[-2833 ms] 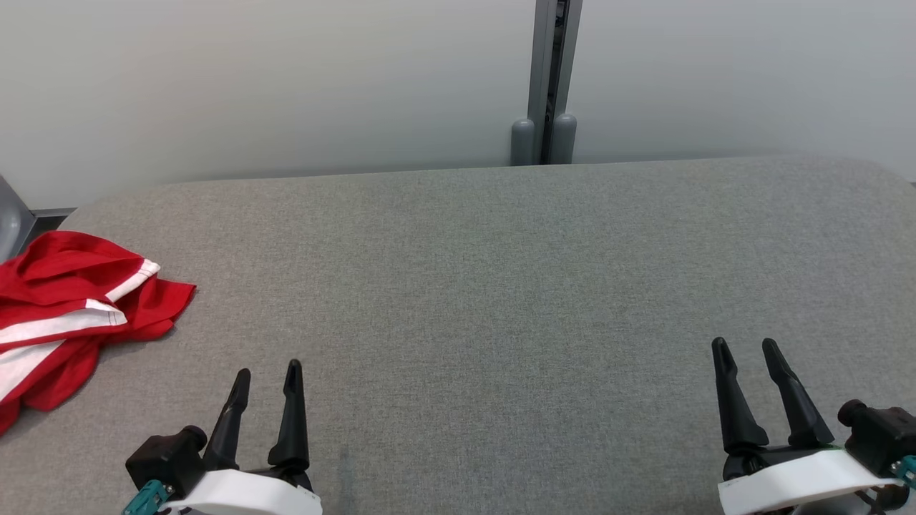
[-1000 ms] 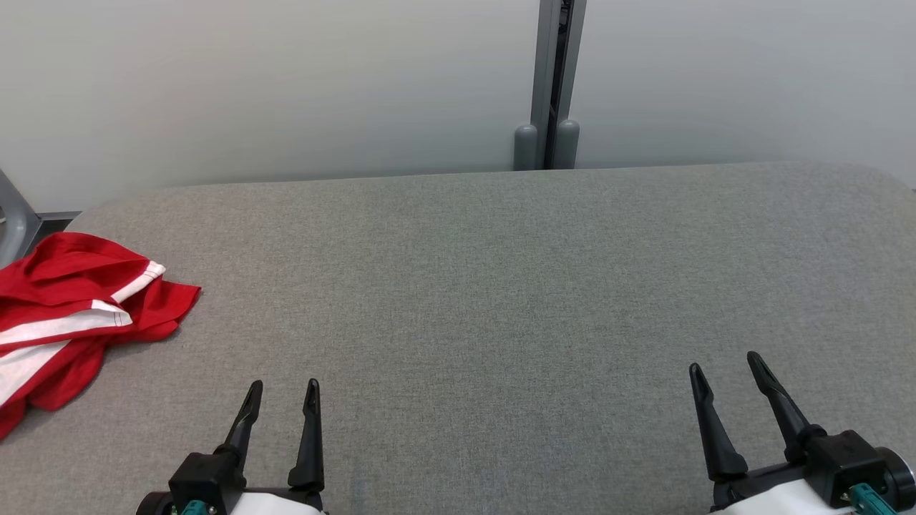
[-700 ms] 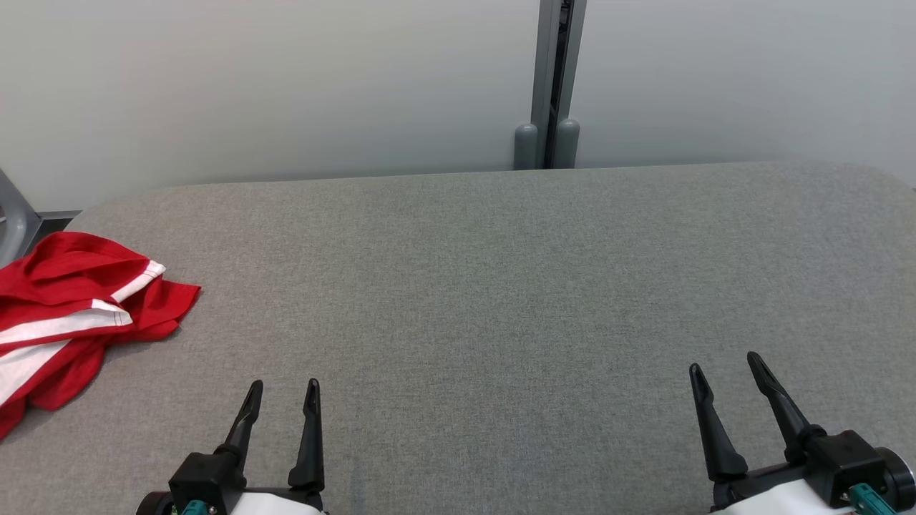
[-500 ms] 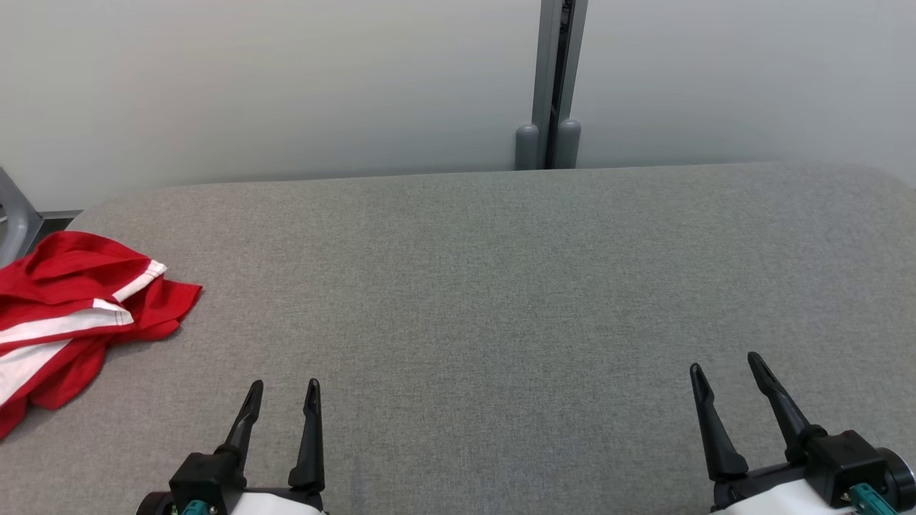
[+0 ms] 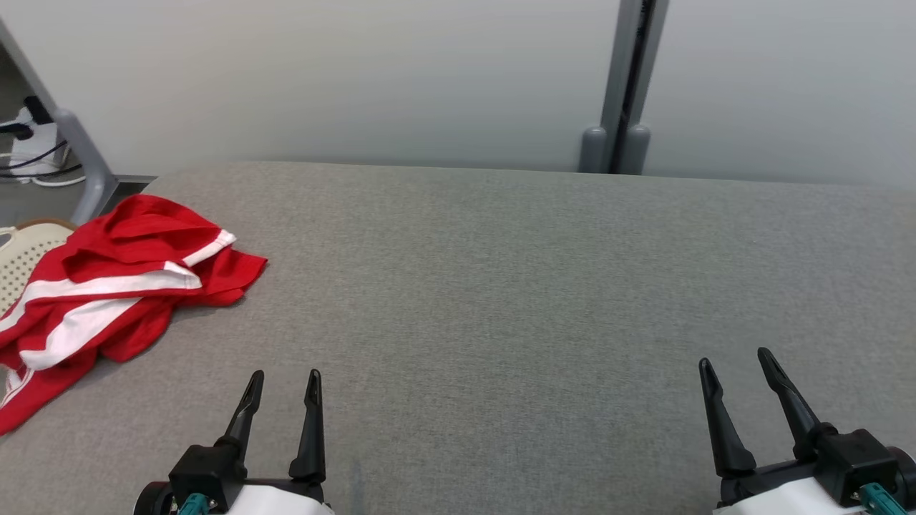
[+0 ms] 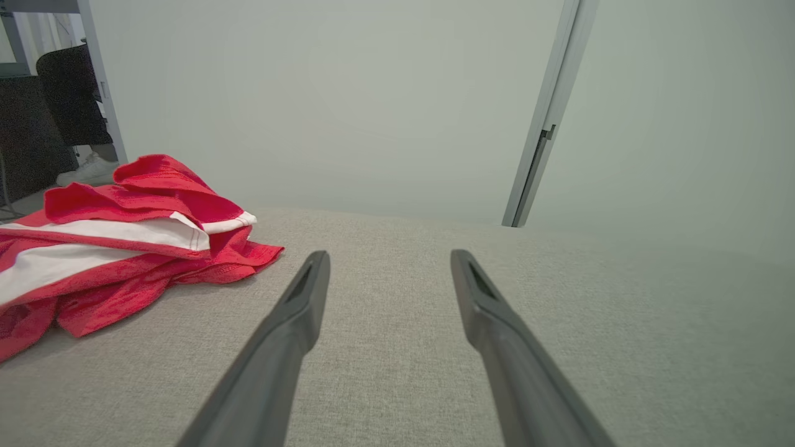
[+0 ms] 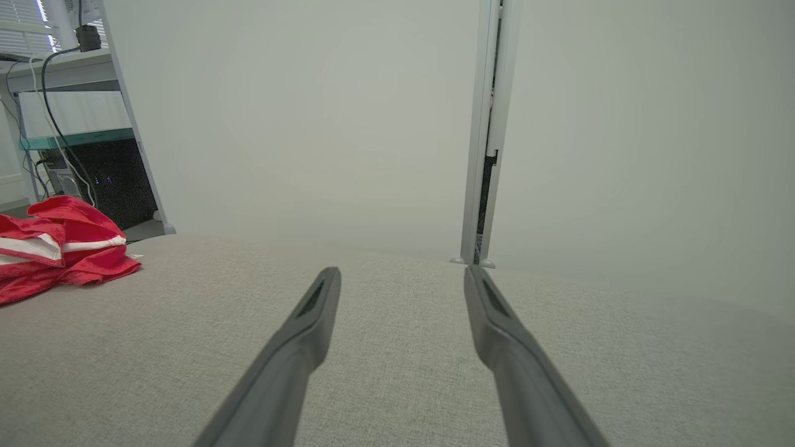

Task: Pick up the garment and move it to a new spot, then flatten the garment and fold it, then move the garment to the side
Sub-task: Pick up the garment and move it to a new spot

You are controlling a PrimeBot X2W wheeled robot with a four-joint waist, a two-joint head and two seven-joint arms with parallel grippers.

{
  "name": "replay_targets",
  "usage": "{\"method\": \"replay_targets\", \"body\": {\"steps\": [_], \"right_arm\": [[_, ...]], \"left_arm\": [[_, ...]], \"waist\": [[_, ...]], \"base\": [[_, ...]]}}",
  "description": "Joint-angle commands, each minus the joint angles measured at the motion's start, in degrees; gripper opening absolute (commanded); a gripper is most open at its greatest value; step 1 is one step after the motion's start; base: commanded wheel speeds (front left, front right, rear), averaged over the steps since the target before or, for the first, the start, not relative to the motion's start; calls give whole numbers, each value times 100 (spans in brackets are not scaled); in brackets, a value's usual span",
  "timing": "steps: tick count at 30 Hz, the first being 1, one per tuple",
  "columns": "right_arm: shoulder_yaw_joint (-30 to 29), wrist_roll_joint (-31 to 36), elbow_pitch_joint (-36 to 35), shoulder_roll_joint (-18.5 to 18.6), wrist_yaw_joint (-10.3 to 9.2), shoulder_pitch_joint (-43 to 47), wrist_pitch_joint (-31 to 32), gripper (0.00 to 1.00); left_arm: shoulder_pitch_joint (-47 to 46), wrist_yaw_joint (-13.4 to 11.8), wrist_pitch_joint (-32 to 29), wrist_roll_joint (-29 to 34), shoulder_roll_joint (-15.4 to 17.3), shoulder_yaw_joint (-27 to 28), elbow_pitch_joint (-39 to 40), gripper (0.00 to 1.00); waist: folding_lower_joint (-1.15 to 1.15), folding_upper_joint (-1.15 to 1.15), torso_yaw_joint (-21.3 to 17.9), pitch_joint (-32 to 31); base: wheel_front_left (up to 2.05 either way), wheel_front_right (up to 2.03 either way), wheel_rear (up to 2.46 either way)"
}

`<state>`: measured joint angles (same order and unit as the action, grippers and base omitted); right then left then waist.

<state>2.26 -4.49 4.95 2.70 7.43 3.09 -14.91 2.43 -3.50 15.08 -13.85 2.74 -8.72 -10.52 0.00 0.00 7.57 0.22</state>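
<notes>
Garment — red, white-striped, crumpled at the table's left edge; untouched. Left gripper, right gripper: fingers spread, empty. Step: first pickup, not begun; next — left gripper reaches left to the heap.

The head camera looks from above, forward and down, on the grey surface. In it the left tool is at the lower left and the right tool at the lower right. Each wrist camera sits low, close over the surface, and looks along its own two fingers toward the pale wall. All three views share the red garment at the left and the grey post at the wall.
</notes>
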Motion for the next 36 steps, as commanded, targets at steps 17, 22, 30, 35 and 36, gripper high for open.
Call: {"method": "replay_targets", "body": {"steps": [17, 22, 30, 35, 36], "right_arm": [[65, -19, -11, 37, 7, -46, -39, 100], [71, 32, -24, 38, 7, -102, -39, 100], [43, 158, -84, 37, 6, -178, -39, 100], [-57, 382, -191, 36, 7, -362, -39, 100], [-39, 412, -240, 37, 6, -429, -39, 100]], "left_arm": [[-65, 3, 13, -21, 22, 35, 106, 100], [-67, -40, 14, -111, 23, 24, 161, 100], [-264, -150, 14, -279, 23, 193, 450, 100], [-1151, 222, 14, 117, 254, 645, 561, 100], [-1378, 307, 13, 179, 371, 722, 522, 100]], "waist": [[0, 0, 1960, 119], [0, 0, 2163, 242], [0, 0, 2204, 609], [0, 0, 2035, 999], [0, 0, 1969, 1088]], "base": [[0, 0, 0], [0, 0, 0], [0, 0, 0], [0, 0, 0], [0, 0, 0]]}}
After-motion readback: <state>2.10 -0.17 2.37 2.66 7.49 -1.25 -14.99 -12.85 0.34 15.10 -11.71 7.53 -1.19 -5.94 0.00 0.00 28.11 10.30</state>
